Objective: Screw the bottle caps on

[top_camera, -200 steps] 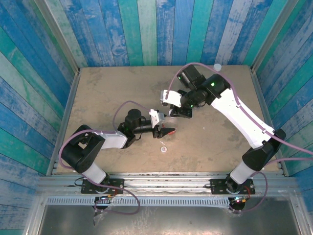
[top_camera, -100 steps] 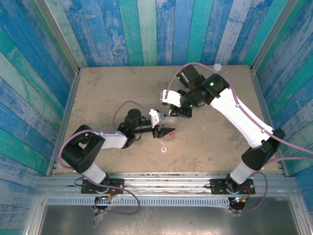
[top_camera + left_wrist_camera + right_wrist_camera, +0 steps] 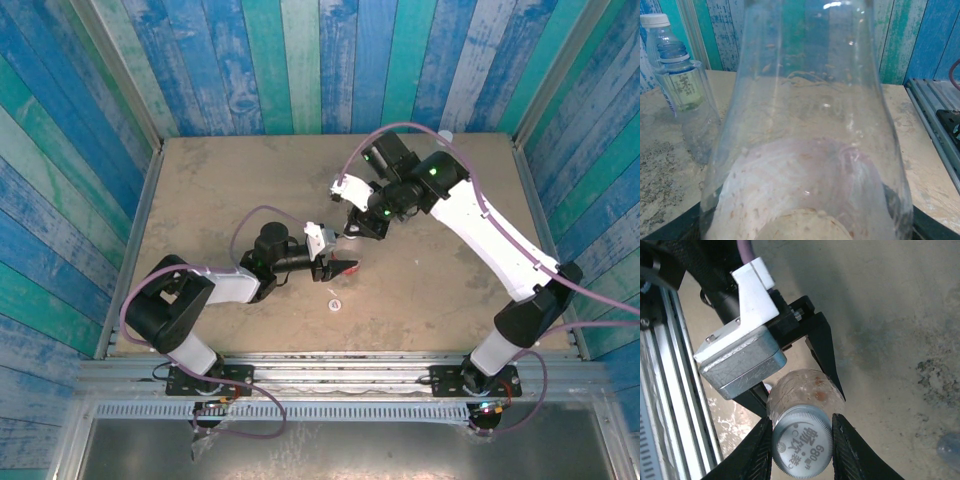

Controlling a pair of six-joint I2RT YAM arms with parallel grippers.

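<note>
On bottle (image 3: 807, 390), cap (image 3: 802, 441) within right hand (image 3: 802, 427)

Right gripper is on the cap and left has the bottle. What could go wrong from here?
1. The right gripper pinches the cap by its ribbed rim. If the cap sits crooked on the neck, turning it could cross-thread it, or the pads could slip.
2. The left gripper clamps a smooth clear bottle, which may spin along with the cap.
3. A loose cap lies close to the left gripper, and a sweep could knock it away.
</note>
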